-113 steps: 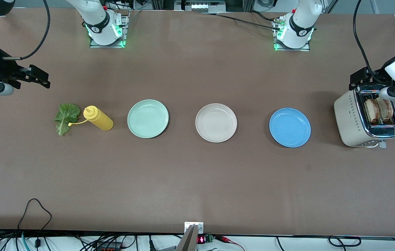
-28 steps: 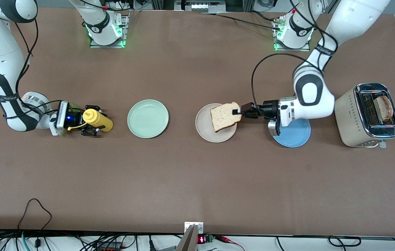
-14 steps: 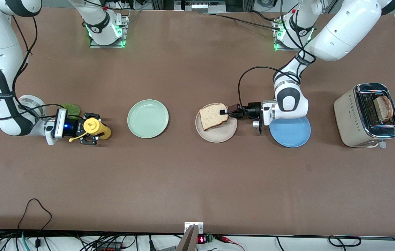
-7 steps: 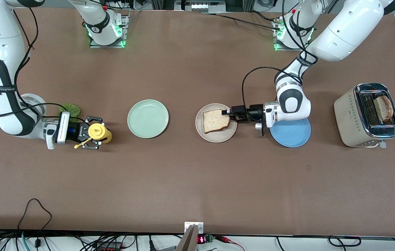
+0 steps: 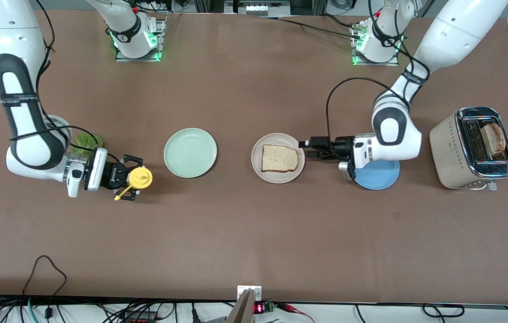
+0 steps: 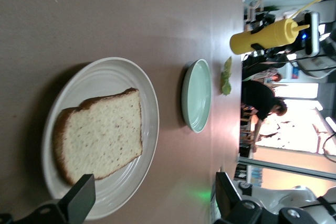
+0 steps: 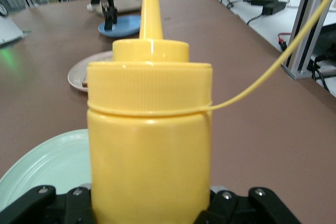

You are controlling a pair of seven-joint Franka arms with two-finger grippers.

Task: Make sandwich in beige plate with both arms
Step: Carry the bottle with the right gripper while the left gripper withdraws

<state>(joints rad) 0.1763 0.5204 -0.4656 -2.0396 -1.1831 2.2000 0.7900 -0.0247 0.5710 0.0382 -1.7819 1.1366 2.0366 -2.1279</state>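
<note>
One slice of toasted bread (image 5: 279,158) lies flat on the beige plate (image 5: 278,177). My left gripper (image 5: 307,149) is open and empty beside the plate's rim, toward the left arm's end. In the left wrist view the bread (image 6: 100,140) lies on the plate (image 6: 149,124) between the open fingers (image 6: 81,198). A second slice (image 5: 492,138) stands in the toaster (image 5: 453,154). The lettuce leaf (image 5: 85,140) lies partly hidden by the right arm. My right gripper (image 5: 129,178) is shut on an upright yellow squeeze bottle (image 5: 140,178), which fills the right wrist view (image 7: 149,129).
A mint-green plate (image 5: 190,152) sits between the bottle and the beige plate. A blue plate (image 5: 377,177) lies partly under the left arm's wrist. The toaster stands at the left arm's end of the table.
The left gripper let go of the bread, which now lies flat on the beige plate, and drew back toward the blue plate. The right gripper raised the bottle upright and carried it toward the front camera.
</note>
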